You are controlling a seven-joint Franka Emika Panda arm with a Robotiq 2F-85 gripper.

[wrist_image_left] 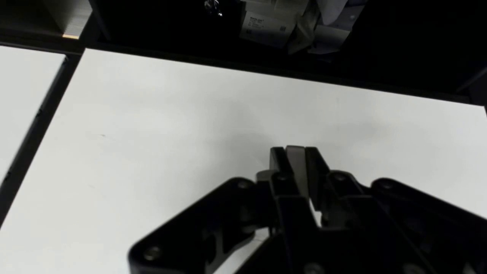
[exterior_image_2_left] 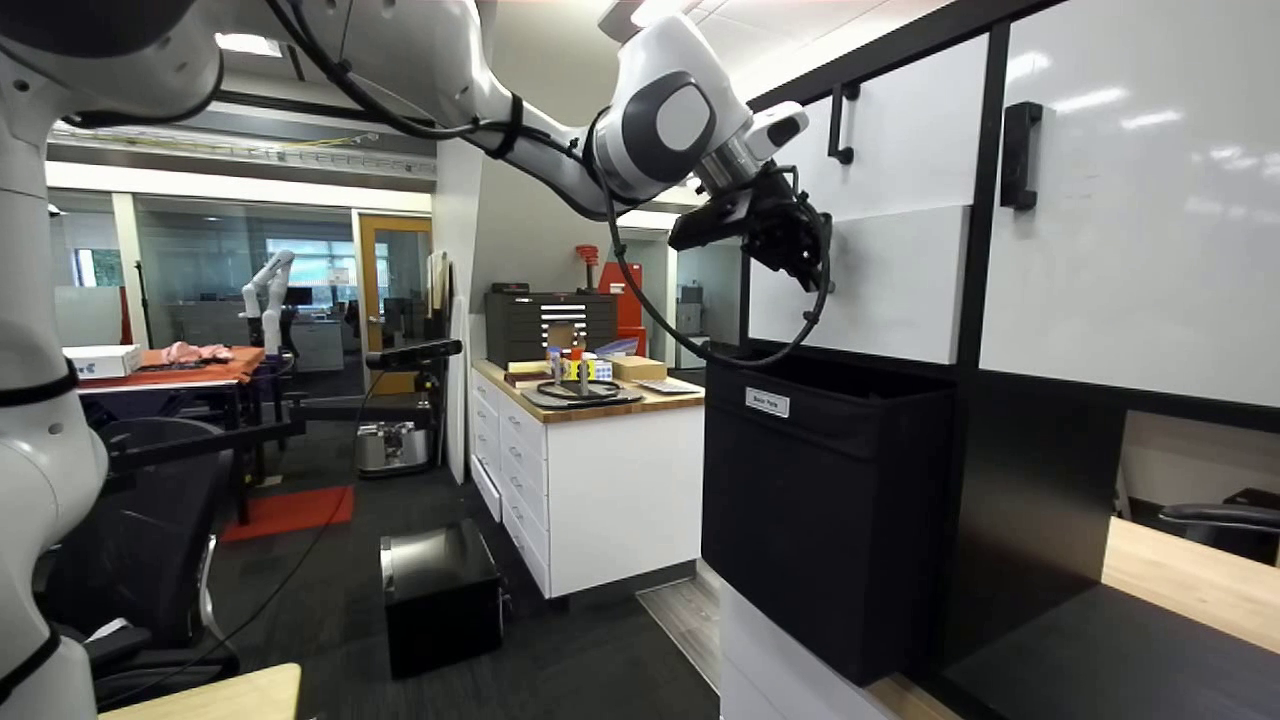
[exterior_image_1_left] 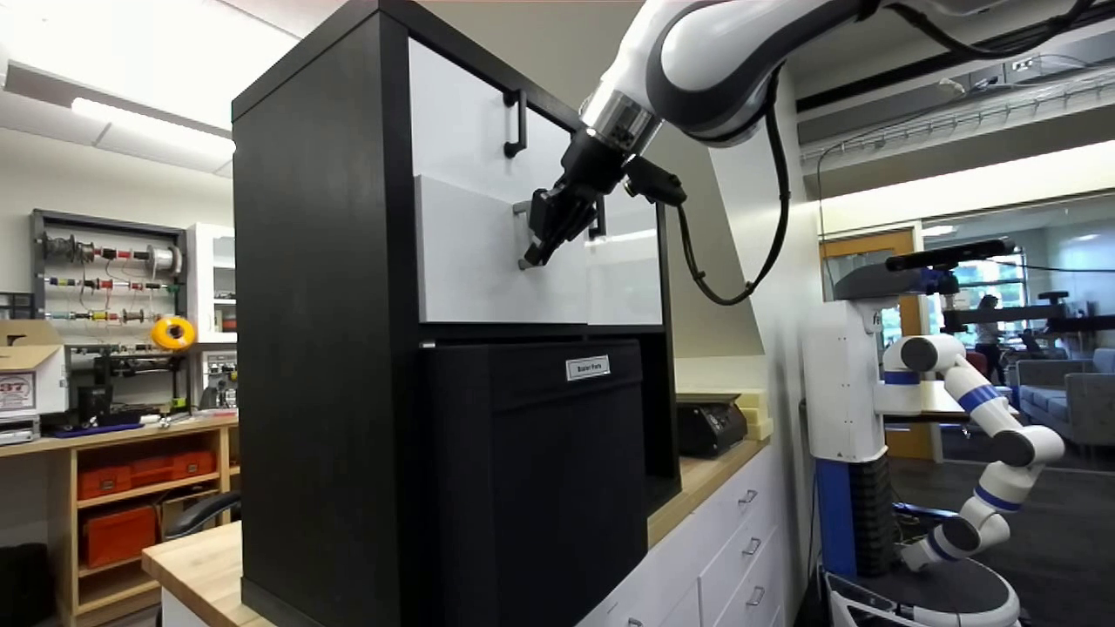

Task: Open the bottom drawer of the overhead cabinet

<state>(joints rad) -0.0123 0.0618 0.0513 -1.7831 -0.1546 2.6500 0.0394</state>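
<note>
Drawer [exterior_image_1_left: 479, 274] lies straight ahead of our end effector [wrist_image_left: 296, 152], set in the cabinet [exterior_image_1_left: 309, 305] below another white front [exterior_image_1_left: 462, 122]. Our grip is narrow, pinched about the silver handle [exterior_image_1_left: 521, 208], whose long axis stands upright while the drawer runs wide across. We judge that the pull must go straight out from that face, back toward the arm [exterior_image_1_left: 697, 52], since a twist could slip us off the handle. We make out no clear gap, so we take the drawer as closed or nearly so. Below, the black bin [exterior_image_1_left: 557, 470] has a label [exterior_image_1_left: 588, 368] that seems to say "Basler Parts"; in the wrist view a packet [wrist_image_left: 268, 28] inside reads "BASLER". In an exterior view a box [exterior_image_1_left: 35, 374] shows a red "37".
</note>
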